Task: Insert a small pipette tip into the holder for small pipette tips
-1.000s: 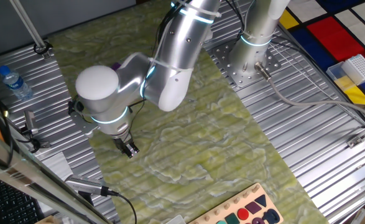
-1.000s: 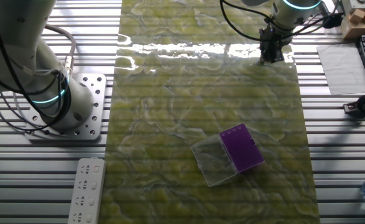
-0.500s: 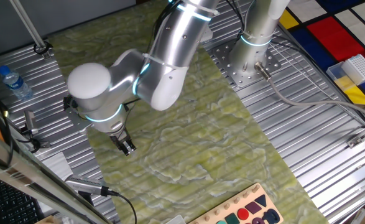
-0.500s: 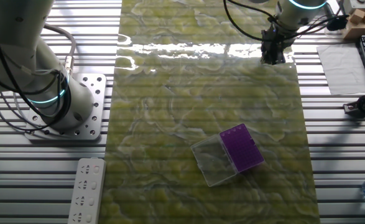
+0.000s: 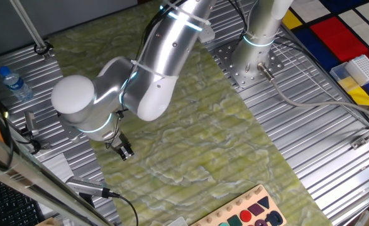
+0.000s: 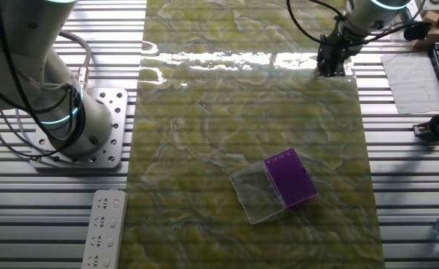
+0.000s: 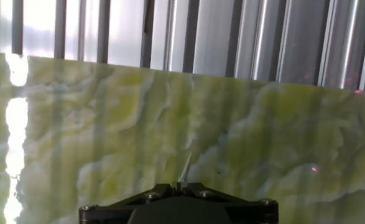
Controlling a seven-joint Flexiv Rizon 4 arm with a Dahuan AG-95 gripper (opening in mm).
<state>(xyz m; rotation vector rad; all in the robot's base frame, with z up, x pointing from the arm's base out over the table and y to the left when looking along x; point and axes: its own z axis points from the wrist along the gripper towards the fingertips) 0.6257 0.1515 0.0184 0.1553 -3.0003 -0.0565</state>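
Observation:
The holder for small pipette tips (image 6: 292, 178) is a flat purple square box on the green mat, with its clear cover (image 6: 256, 194) lying open beside it. In the one fixed view it is hidden behind the arm. My gripper (image 6: 328, 67) hangs low over the far right edge of the mat, well away from the holder; it also shows in the one fixed view (image 5: 125, 152). In the hand view the gripper (image 7: 181, 185) is shut on a small, thin, clear pipette tip (image 7: 185, 167) that points out over the mat's edge.
A second arm's base (image 6: 69, 119) and a white power strip (image 6: 103, 228) stand left of the mat. A water bottle (image 5: 14, 83), a white gridded rack (image 5: 363, 68) and a wooden shape board (image 5: 247, 210) sit around it. Ribbed metal table borders the mat.
The arm has moved a little at the mat's edge. The gripper has shifted a little along that edge and stays shut on the tip. The holder has not moved.

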